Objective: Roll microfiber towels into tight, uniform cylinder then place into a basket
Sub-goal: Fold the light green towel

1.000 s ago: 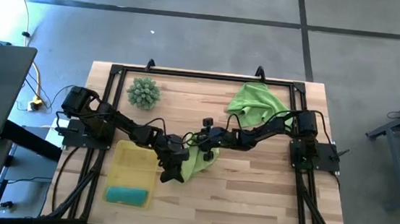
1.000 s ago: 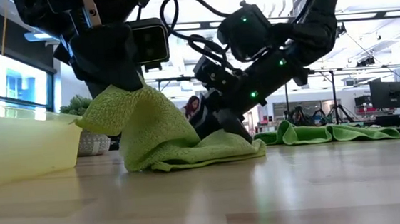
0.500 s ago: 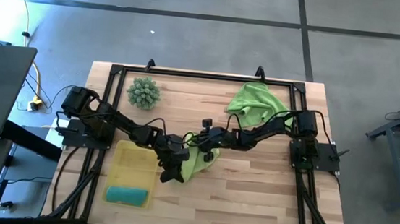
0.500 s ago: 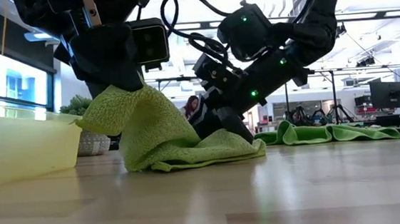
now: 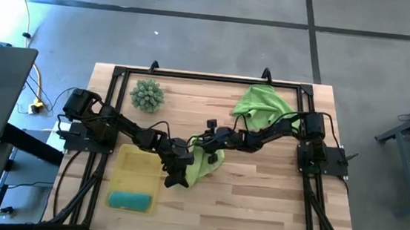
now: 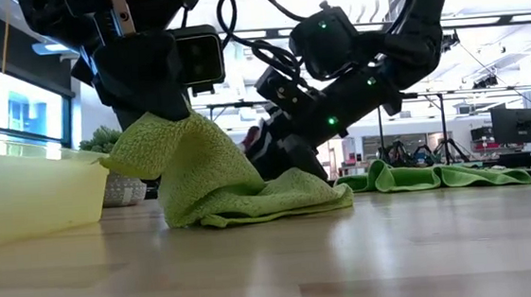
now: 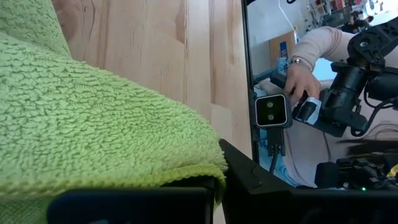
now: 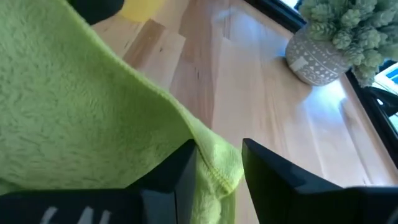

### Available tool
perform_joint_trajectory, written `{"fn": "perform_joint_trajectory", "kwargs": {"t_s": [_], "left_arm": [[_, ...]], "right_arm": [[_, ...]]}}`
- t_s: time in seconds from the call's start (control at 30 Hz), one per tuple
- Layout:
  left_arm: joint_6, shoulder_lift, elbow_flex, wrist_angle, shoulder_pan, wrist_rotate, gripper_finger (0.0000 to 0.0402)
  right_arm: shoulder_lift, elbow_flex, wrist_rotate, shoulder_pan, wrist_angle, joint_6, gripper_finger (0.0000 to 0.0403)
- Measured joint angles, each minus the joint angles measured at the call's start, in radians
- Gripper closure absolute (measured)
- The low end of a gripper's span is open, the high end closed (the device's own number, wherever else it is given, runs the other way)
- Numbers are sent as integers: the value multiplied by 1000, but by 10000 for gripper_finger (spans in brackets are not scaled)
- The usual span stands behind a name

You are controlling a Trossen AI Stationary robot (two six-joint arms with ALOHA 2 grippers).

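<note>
Working mid-table: left gripper (image 5: 176,173) clamped on one edge of lime towel (image 5: 202,167), lifting that edge off the wood in low view (image 6: 201,177); cloth pinched between dark fingers (image 7: 134,200) in left wrist view, towel (image 7: 93,137) filling the left part of it. Right gripper (image 5: 208,146) at far edge of same towel, fingers (image 8: 180,171) part open around its hem, towel (image 8: 81,106) bunched across right wrist view. Rest of towel crumpled flat on table (image 5: 257,194), not rolled. Second lime towel (image 5: 262,105) lying loose near back right corner, seen low behind the arms (image 6: 438,175). Teal towel (image 5: 131,199) rolled, sitting at near end of yellow basket (image 5: 135,167), basket just left of the held towel; basket wall at left in low view (image 6: 32,195). Spiky green ball in patterned pot (image 5: 147,95) at back left, also (image 8: 329,37). Person's hand (image 7: 303,78) beyond table edge in left wrist view.
</note>
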Motion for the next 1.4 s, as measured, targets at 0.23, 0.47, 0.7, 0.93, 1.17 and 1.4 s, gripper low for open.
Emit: {"fn": "perform_joint_trajectory", "kwargs": {"t_s": [0.23,0.47,0.7,0.93,1.17,1.4], "left_arm": [[0,0,0,1,0,0,401],[-6,0,0,2,0,0,401],[-12,0,0,0,-1,2,401],[7,0,0,-3,9,50,401],[71,-24,2,-6,109,134,401],[306,-105,113,-286,214,-37,401]], "right_arm": [[60,10,-39,-5,61,0,279],[102,86,-39,-5,17,0,298],[104,127,7,-17,-90,21,391],[2,115,78,-35,-266,40,400],[-244,115,92,-37,-626,127,402],[-486,116,72,-35,-990,328,402]]}}
